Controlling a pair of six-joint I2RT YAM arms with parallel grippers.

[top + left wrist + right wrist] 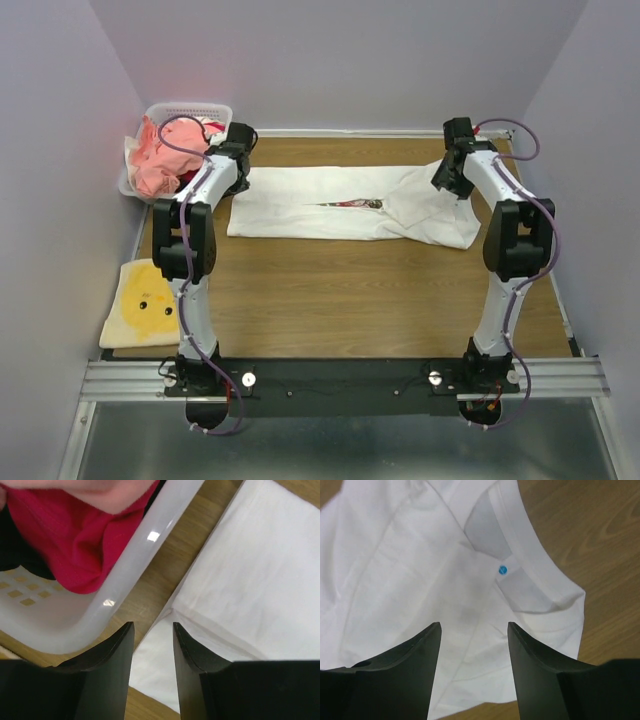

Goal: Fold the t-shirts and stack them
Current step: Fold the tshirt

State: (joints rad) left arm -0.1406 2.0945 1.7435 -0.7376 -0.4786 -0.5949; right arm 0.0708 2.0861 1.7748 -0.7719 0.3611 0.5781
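A white t-shirt (345,205) lies folded lengthwise across the far half of the table, a sliver of its print showing along the fold. My left gripper (238,168) hovers open over its left end (240,580), nothing between the fingers. Over the shirt's right end, beside the collar (520,545), my right gripper (450,178) hangs open and holds nothing. Salmon-pink and red t-shirts (160,160) are heaped in the white basket (190,108); the red one (75,535) shows in the left wrist view.
The basket's rim (125,575) lies just left of my left fingers. A folded yellow garment (145,300) with a face print rests at the table's near left corner. Walls close in the table on three sides.
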